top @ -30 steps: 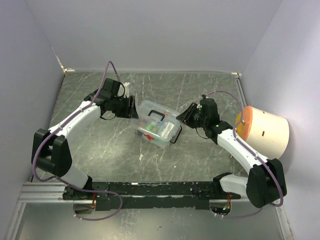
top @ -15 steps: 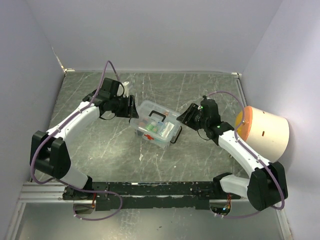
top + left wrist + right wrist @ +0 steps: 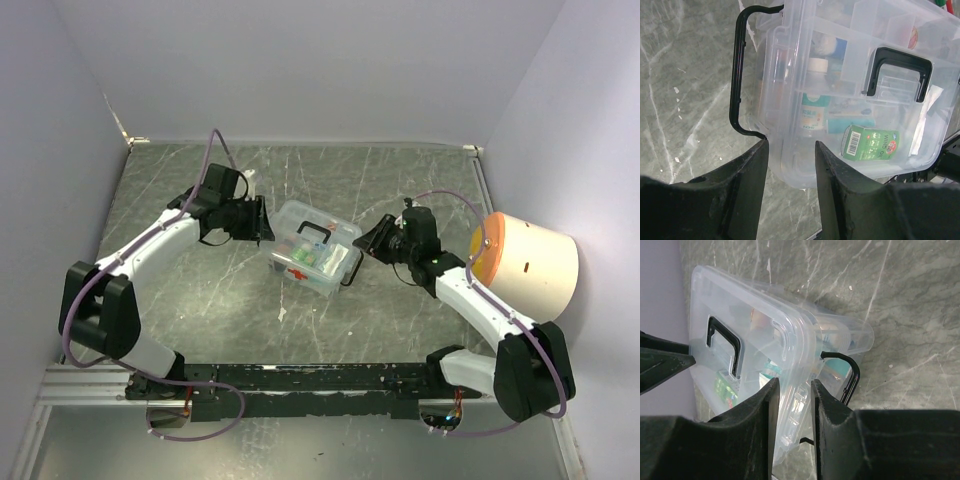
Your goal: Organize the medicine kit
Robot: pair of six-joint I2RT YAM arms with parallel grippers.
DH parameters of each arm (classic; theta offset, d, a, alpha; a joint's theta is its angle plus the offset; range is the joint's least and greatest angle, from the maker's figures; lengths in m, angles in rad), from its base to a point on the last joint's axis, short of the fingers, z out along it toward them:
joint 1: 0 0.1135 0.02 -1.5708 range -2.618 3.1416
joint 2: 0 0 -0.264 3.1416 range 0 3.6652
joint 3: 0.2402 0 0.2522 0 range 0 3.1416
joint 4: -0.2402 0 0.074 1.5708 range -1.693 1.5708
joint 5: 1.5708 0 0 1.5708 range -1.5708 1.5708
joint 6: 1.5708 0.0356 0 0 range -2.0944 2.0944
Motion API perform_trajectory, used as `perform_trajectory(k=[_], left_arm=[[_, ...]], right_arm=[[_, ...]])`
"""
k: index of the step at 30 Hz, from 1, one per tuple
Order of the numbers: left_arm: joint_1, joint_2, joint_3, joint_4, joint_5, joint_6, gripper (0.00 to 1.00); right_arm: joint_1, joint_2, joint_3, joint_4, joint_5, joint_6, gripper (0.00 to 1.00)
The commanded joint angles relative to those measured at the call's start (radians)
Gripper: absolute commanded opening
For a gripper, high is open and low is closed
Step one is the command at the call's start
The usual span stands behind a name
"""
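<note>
- the grey marbled table (image 3: 400, 180) carries the medicine kit (image 3: 312, 250) near its middle, with the lid on.
- a white drum (image 3: 535, 262) with an orange end is well to the right of the kit.
- the left end effector (image 3: 790, 150) has its fingers on both sides of the kit's left end rim; i cannot tell if they press it.
- the right end effector (image 3: 792, 385) is narrow and pinches the kit's right end rim.
</note>
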Motion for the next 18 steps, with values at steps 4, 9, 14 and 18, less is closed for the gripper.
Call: perform_trajectory(k=[4,9,14,18], left_arm=[[-0.007,-0.03,-0.115,0.025,0.005,-0.039,0.51],[-0.007,-0.038,-0.139,0.04,-0.016,-0.118,0.52],[-0.007,-0.131,-0.234,0.121,-0.016,-0.264,0.5],[-0.007,-0.213,-0.301,0.134,-0.042,-0.329,0.49]], right_arm=[[0.0,0.041,-0.051,0.056,-0.049,-0.045,0.25],[-0.011,0.079,-0.054,0.132,-0.129,-0.089,0.26],[-0.018,0.192,-0.011,0.209,-0.259,-0.141,0.26],[-0.019,0.3,0.048,0.234,-0.35,-0.203,0.24]])
